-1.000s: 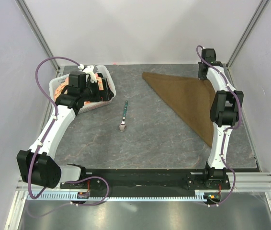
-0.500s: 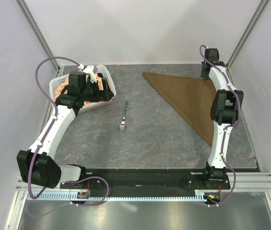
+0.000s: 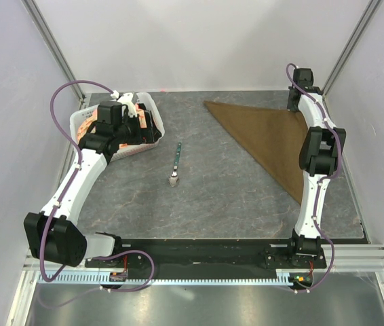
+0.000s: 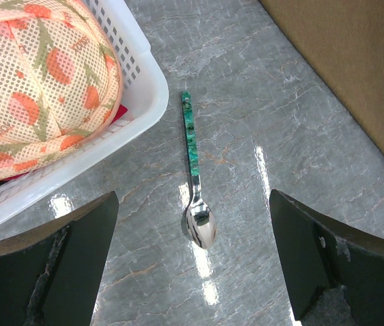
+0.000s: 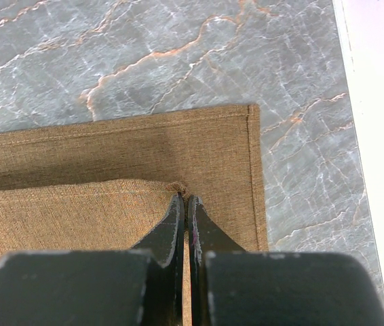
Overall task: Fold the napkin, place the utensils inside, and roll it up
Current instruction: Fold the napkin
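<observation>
**Right arm edges toward the far corner**

The right gripper has crept toward the far right corner, clamped on the top layer of the napkin (folded into a triangle). The table is grey marble, with white walls around it. The left gripper hangs spread wide above the spoon, beside the basket, which the arm partly hides from overhead.

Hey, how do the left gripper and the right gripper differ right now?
The left gripper stands wide open; the right gripper is shut. The left gripper holds nothing and hangs above the spoon beside the white basket; the right gripper pinches the corner of the folded top layer of the napkin, near the far right corner of the table. Both point down at it.
</observation>
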